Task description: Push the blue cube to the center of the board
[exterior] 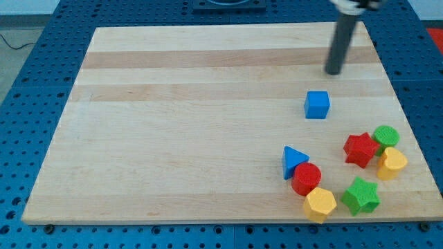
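Nearest, view's bottom right: yellow hexagon point(319, 204), green star point(360, 196), red cylinder point(306, 179), blue triangle point(294, 161), yellow block point(392, 164), red star point(360, 149), green cylinder point(385, 137) bunched together, clear of my route.

Farther up: blue cube point(317, 104) alone, right of board point(173, 138) centre, well apart from cluster.

Farthest: my tip point(334, 71) up-right of cube, near, not touching. No jaws on this rig, just rod. I judge placement suits push toward lower left, to centre.
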Motion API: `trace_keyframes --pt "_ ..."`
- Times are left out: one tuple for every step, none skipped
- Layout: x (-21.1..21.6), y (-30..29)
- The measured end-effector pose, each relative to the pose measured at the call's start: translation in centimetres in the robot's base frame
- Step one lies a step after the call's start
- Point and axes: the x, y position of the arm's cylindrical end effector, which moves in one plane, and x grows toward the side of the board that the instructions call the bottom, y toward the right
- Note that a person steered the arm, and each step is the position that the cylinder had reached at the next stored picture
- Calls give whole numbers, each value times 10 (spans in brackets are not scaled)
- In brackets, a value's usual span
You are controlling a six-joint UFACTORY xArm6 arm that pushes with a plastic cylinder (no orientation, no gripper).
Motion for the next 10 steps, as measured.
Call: trace_keyframes --pt "26 33" --pt "33 22" --pt "48 -11" --pt "78 -23" --pt "95 -34" --pt "89 -98" --pt "52 -155" --pt "38 -163" --pt "15 -210" --pt "8 -269"
